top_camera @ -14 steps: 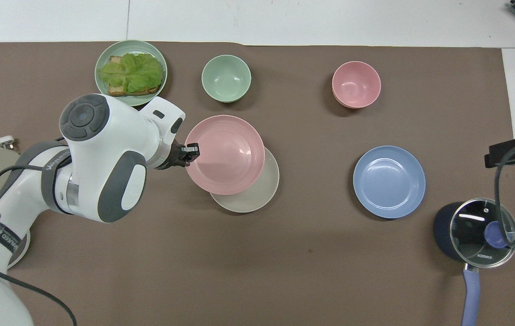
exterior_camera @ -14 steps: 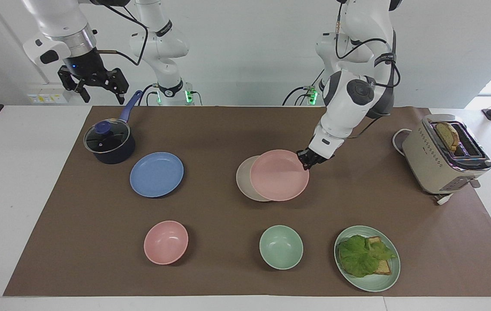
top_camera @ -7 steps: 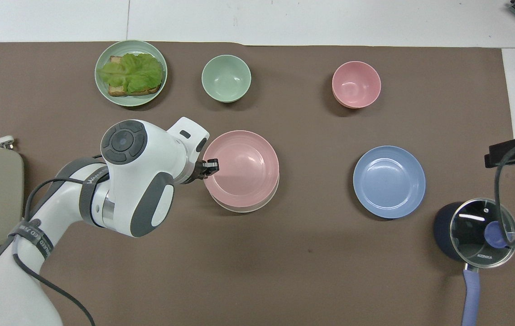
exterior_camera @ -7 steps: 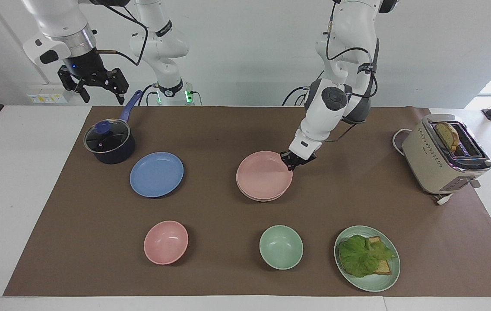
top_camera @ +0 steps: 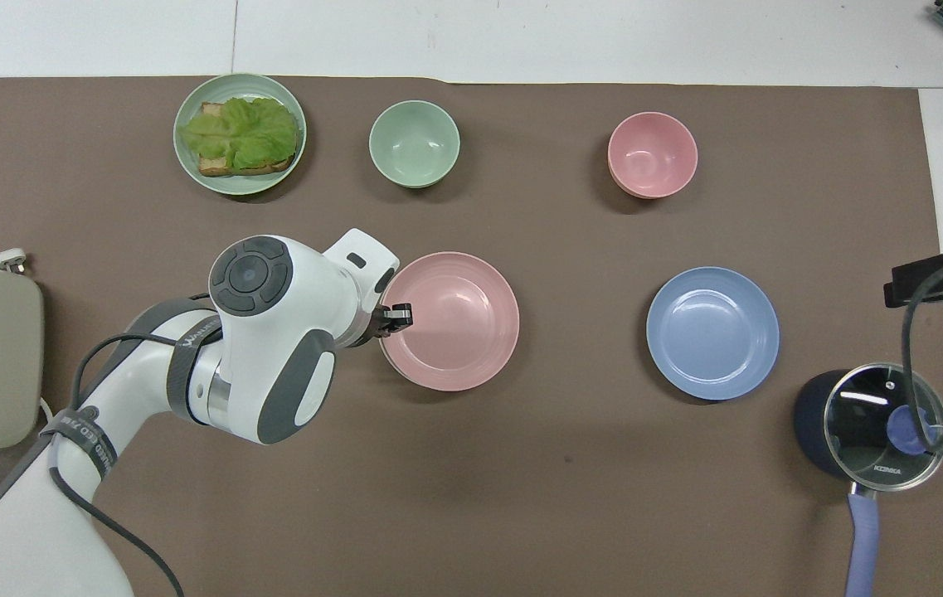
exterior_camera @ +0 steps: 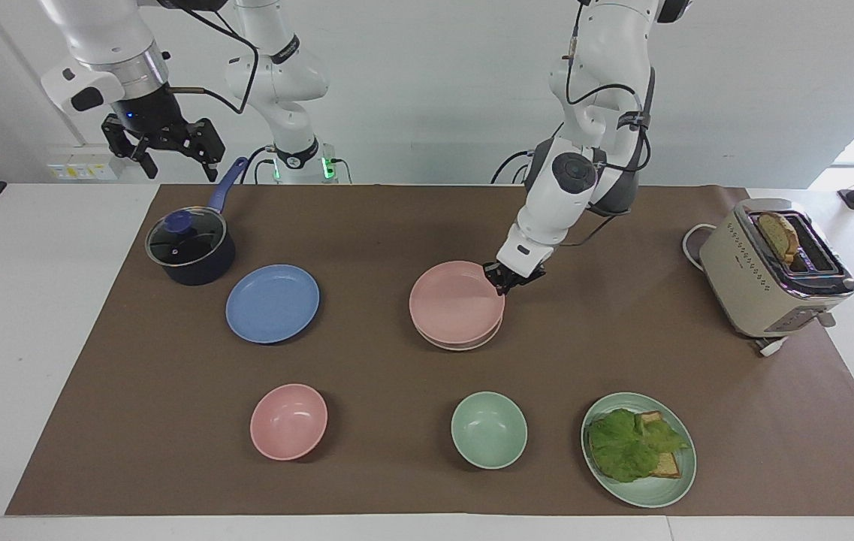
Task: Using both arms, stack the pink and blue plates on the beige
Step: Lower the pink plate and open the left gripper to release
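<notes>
Left gripper point(exterior_camera: 503, 279) clamped on rim of pink plate point(exterior_camera: 457, 302), at the edge toward left arm's end of table. Pink plate sitting on beige plate point(exterior_camera: 464, 344), only a thin sliver of beige showing underneath. Blue plate point(exterior_camera: 273, 303) flat on mat, well apart, toward right arm's end, just beside pot point(exterior_camera: 190, 246). Right gripper point(exterior_camera: 162, 144) spread wide, raised above table edge near pot, waiting. Count: three plates in task, two bowls, one green plate with lettuce, one toaster.
</notes>
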